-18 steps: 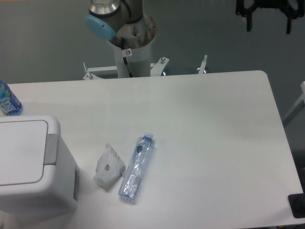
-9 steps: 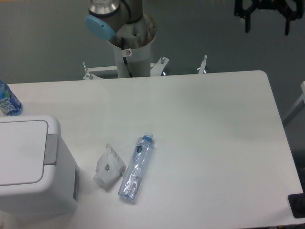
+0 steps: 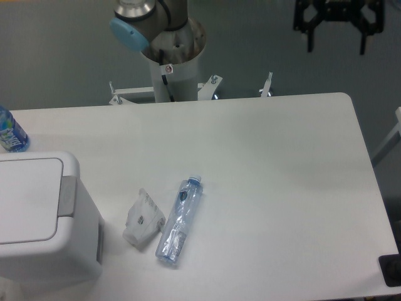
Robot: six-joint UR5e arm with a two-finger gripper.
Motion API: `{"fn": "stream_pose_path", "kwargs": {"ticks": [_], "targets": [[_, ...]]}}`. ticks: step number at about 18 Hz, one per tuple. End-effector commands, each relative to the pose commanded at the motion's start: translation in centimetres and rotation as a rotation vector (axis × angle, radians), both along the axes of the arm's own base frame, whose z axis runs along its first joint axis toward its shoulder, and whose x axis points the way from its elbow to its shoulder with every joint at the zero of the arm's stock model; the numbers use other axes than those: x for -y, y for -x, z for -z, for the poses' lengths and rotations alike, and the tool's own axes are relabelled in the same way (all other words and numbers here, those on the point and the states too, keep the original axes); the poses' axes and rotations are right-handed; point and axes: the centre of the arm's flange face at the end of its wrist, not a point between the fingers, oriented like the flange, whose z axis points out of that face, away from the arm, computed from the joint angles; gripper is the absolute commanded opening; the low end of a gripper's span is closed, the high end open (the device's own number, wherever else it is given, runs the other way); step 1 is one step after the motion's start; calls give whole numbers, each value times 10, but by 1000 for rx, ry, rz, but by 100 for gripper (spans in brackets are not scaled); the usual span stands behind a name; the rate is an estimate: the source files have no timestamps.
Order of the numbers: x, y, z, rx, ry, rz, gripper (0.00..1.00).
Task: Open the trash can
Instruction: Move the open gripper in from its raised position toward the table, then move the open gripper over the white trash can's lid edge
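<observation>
The trash can (image 3: pixel 44 219) is a large white boxy bin at the table's front left corner, with its flat lid down and a grey rectangular button (image 3: pixel 67 196) on its right edge. My gripper (image 3: pixel 336 45) hangs high at the top right, beyond the table's far edge, with its black fingers spread open and nothing between them. It is far from the trash can.
A clear plastic bottle (image 3: pixel 180 219) lies on its side near the table's middle. A crumpled white paper packet (image 3: pixel 142 217) rests next to it on the left. A blue-labelled bottle (image 3: pixel 10 132) stands at the far left edge. The arm's base (image 3: pixel 170 56) rises behind the table.
My gripper has shifted left and slightly down along the top of the view. Nothing on the table has moved.
</observation>
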Motion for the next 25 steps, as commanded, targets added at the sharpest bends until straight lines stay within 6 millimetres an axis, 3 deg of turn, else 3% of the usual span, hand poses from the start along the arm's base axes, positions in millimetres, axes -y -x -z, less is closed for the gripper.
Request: {"fn": "stream_pose_path", "kwargs": {"ticks": [4, 6, 10, 15, 20, 25], "targets": [[-63, -40, 7, 68, -60, -71, 100], [-88, -49, 10, 59, -115, -124, 100], [-154, -84, 23, 97, -212, -203, 100], [-199, -130, 32, 147, -262, -220, 100], [-248, -163, 49, 177, -366, -266, 100], [-272, -186, 60, 214, -398, -296, 100]]}}
